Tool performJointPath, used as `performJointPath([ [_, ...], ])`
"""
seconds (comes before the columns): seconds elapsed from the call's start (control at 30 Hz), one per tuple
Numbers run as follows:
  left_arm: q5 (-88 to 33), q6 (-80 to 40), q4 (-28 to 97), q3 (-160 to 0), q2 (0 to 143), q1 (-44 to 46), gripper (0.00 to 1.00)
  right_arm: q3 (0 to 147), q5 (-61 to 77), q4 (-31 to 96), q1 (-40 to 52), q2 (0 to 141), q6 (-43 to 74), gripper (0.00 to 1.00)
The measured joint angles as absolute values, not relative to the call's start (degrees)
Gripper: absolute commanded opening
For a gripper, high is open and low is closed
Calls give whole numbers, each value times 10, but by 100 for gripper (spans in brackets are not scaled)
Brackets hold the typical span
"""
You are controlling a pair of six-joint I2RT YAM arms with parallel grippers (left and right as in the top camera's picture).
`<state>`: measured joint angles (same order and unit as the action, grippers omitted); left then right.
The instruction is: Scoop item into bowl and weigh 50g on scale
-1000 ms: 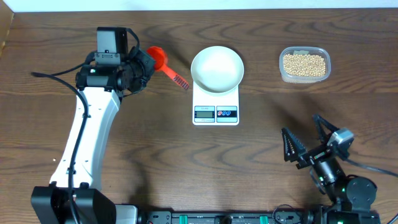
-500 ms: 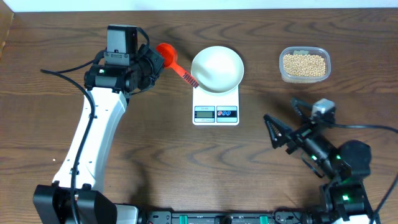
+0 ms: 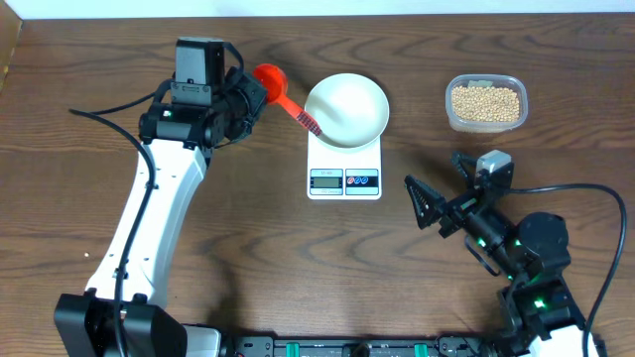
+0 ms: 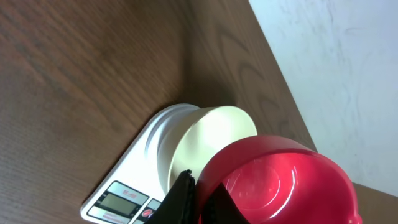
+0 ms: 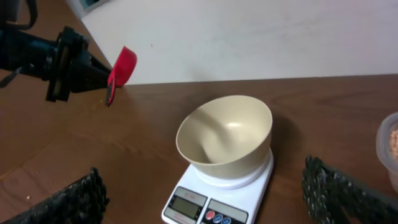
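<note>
On a dark wooden tabletop (image 3: 248, 258), the right end effector (image 3: 437, 180) hangs nearest, fingers spread wide and holding nothing. Beyond it the scale (image 3: 343, 178) carries the empty bowl (image 3: 346, 107). The left end effector (image 3: 250, 97) is clamped on a red scoop (image 3: 268, 78) (its handle tip overlaps the bowl's rim). The beans (image 3: 485, 103) lie in a clear tub (image 3: 449, 117), far right.

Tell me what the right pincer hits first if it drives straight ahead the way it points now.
Perhaps the scale or the bowl on it, if either: both sit centred ahead of the open right pincer in its wrist view. Its height is unclear, so what it would meet first, if anything, can't be told.
</note>
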<state>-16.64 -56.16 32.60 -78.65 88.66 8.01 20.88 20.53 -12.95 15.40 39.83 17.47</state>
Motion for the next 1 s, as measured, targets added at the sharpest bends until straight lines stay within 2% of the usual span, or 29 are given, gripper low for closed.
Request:
performJointPath([
  [0.37, -168, -576, 293, -787, 887, 115, 7, 286, 253, -182, 157, 529, 209, 99],
  [0.6, -168, -635, 279, -787, 887, 115, 7, 372, 279, -229, 191, 623, 239, 99],
  [0.9, -169, -714, 279, -787, 887, 121, 8, 381, 281, -269, 222, 660, 249, 99],
  [0.93, -169, -719, 279, -787, 887, 124, 8, 381, 278, -270, 222, 662, 252, 97],
  [0.97, -169, -723, 279, -787, 887, 131, 7, 381, 276, -273, 222, 664, 257, 87],
  [1.0, -169, -727, 279, -787, 887, 137, 8, 381, 273, -274, 222, 665, 264, 81],
])
